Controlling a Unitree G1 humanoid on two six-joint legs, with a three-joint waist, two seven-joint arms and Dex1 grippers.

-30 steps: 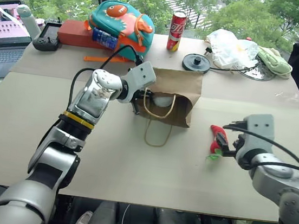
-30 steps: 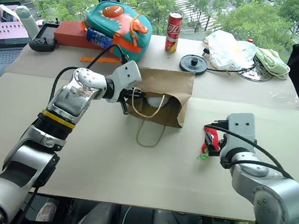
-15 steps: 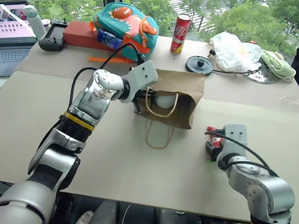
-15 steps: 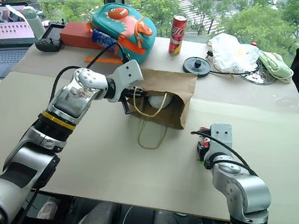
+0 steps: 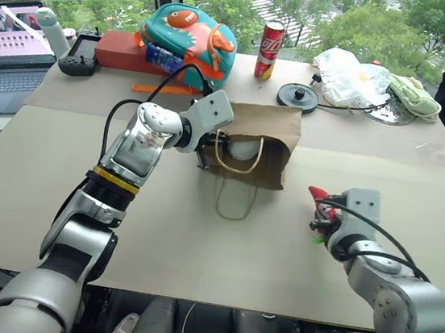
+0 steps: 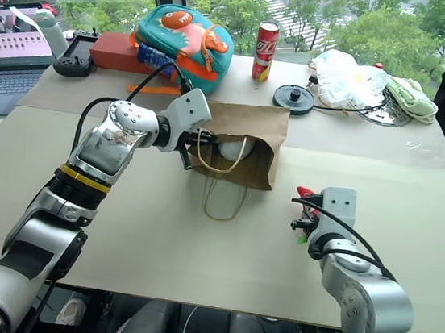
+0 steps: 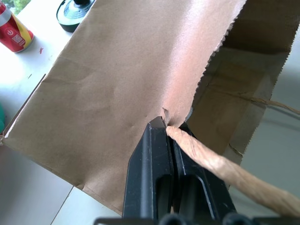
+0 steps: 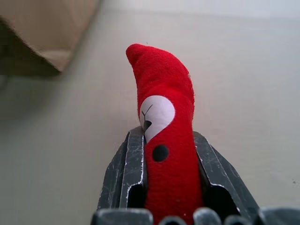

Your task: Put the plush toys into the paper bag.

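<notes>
Standing beside the worktop (image 5: 197, 245), I am looking first at the left side. The left tool (image 7: 168, 133) is pressed together on the upper edge of the paper bag (image 5: 269, 132), right where one handle (image 7: 220, 168) is joining the paper, and it is holding the mouth lifted and open toward the robot. The bag is lying on its side in the middle of the worktop. Inside the mouth the pale grey plush toy (image 5: 243, 150) is already resting (only its rounded part is visible to me). The second handle (image 5: 235, 202) is lying loose on the worktop in front of the opening.

Going to the right, the right tool (image 8: 161, 154) is pinching the red chili plush toy (image 8: 161, 93) at its lower half, with the pointed red end sticking out past the fingers and aiming roughly toward the bag. The chili is near the bag, but well apart from its mouth.

To do this step well, I think the right arm should be bringing the chili low and straight into the opening, passing over the loose handle and not pushing on it. The left tool should be keeping the edge raised until the toy is fully inside. Letting go too soon could be leaving the chili at the bag's lip.
</notes>
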